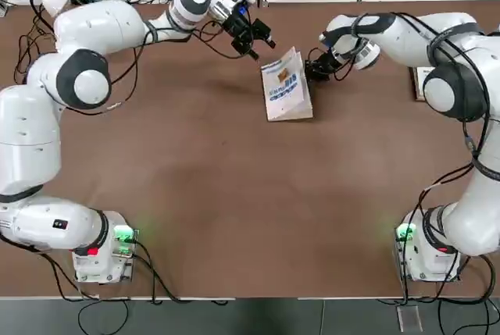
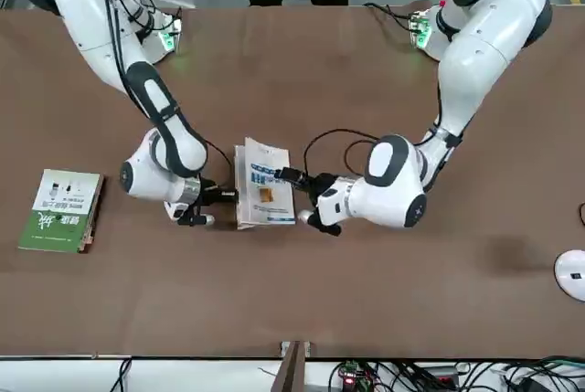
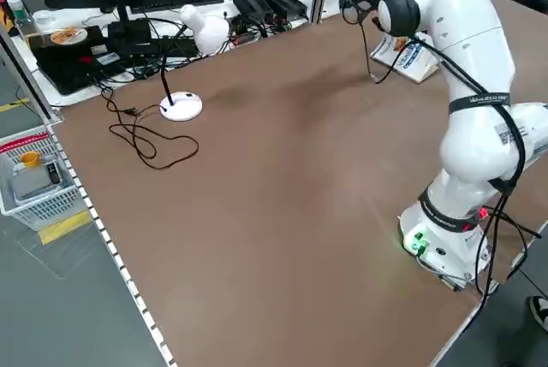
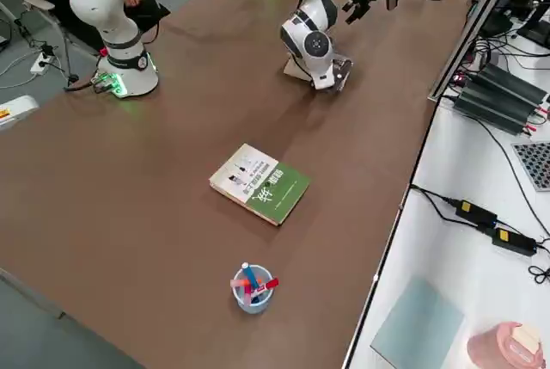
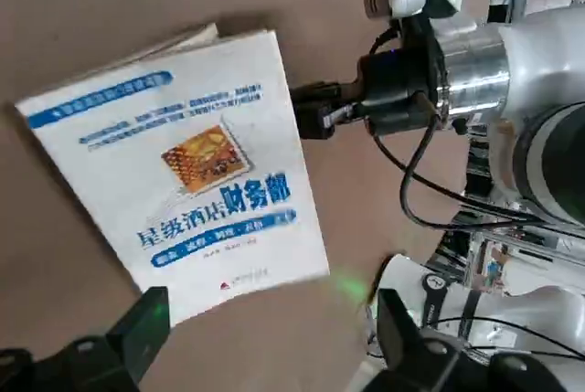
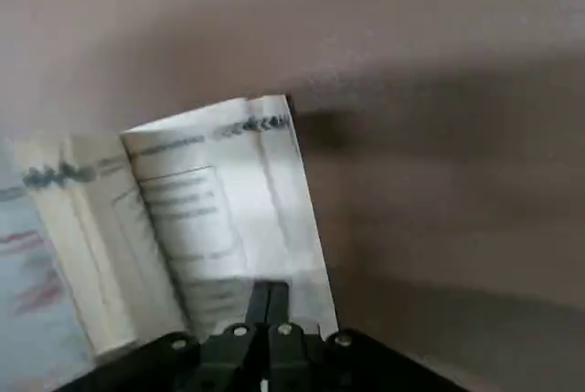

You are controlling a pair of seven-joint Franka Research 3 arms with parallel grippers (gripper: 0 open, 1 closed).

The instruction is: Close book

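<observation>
Here's my wide, matte brown rectangular tabletop (image 1: 234,194), and on it lies a green-and-white covered book (image 4: 260,183), closed! Near that, a small light-blue round cup of coloured markers (image 4: 253,293) stands upright, and there's a white round disc-shaped base (image 3: 181,107) too!

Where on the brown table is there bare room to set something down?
The widest bare patch of table lies between the two arms' bases, robot side of the white paperback. Another stretches between the paperback and the green-and-white book. It is crowded at the paperback, with the right gripper at its pages and the left gripper over its cover side.
</observation>
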